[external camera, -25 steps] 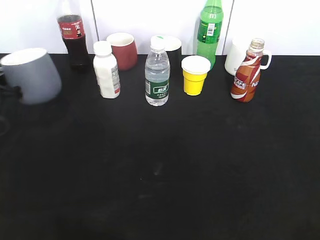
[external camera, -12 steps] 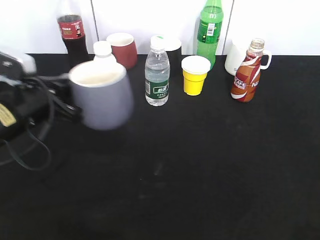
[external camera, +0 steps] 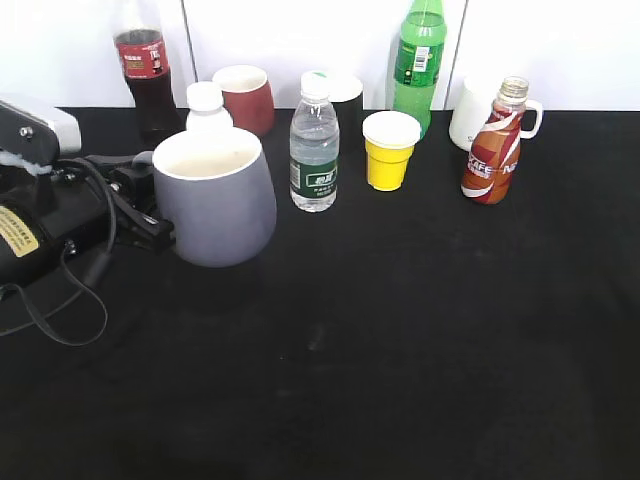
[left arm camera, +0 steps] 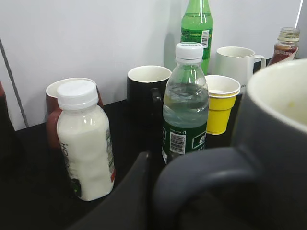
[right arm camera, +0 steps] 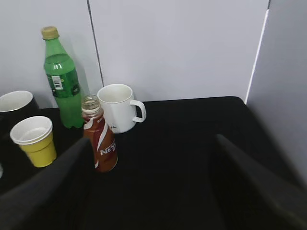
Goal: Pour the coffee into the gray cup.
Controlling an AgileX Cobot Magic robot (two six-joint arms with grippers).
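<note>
The gray cup [external camera: 215,200] is a rounded blue-gray mug with a cream inside, held upright above the left of the black table. My left gripper [external camera: 140,205] is shut on its loop handle, and in the left wrist view one dark finger [left arm camera: 144,191] lies against the handle of the cup [left arm camera: 278,143]. The coffee [external camera: 492,150] is a small curvy brown bottle with a white swirl, standing uncapped at the back right; it also shows in the right wrist view [right arm camera: 100,141]. My right gripper [right arm camera: 151,191] is open and empty, with the bottle just ahead of its left finger.
A row stands along the back: cola bottle [external camera: 143,70], white milk bottle [external camera: 207,105], dark red cup [external camera: 245,98], water bottle [external camera: 314,145], black mug [external camera: 345,95], yellow cup [external camera: 389,150], green bottle [external camera: 420,60], white mug [external camera: 475,115]. A white wall is behind them.
My left arm has carried the gray cup from the far left edge rightward to in front of the milk bottle. The coffee has not moved.
</note>
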